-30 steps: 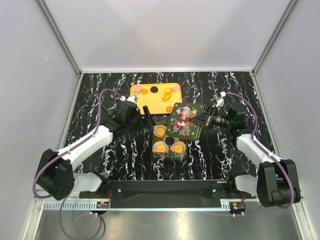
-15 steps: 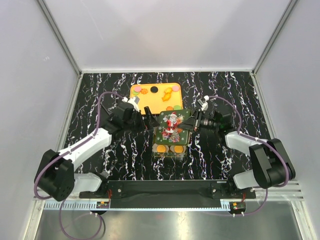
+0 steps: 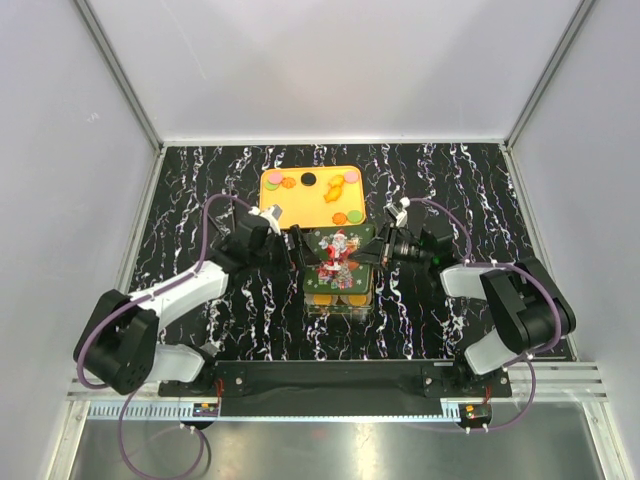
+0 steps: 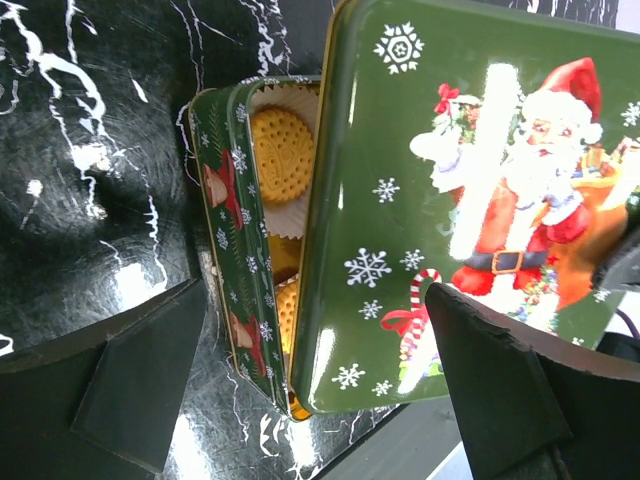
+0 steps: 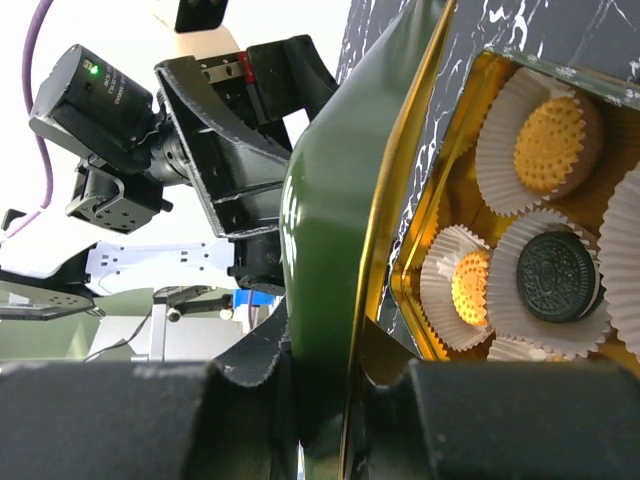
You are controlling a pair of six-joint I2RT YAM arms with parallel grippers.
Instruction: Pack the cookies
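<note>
A Santa-printed green lid (image 3: 338, 256) hangs tilted over the open green Christmas tin (image 3: 340, 302) at the middle of the black marbled table (image 3: 200, 200). The right gripper (image 3: 372, 250), reaching in from the tin's right side, has its fingers pinched on the lid's edge. The right wrist view shows the lid's thin rim clamped between the two dark pads.

The left gripper (image 3: 298, 252) sits just off the tin's left side with its fingers spread wide, gripping nothing. In the left wrist view one finger (image 4: 140, 370) shows over the table beside the tin and the other in front of the lid. Whether either touches metal cannot be told.

The lid covers most of the tin, and a strip stays uncovered along one side. The cookies (image 5: 548, 140) show there, sitting in white paper cups (image 5: 500, 130) inside the tin's gold interior. Several are orange and one is a black sandwich cookie (image 5: 555, 275).

More cookies lie loose on the orange tray (image 3: 300, 205) just beyond the tin's far side. They are orange, black, pink and green.
</note>
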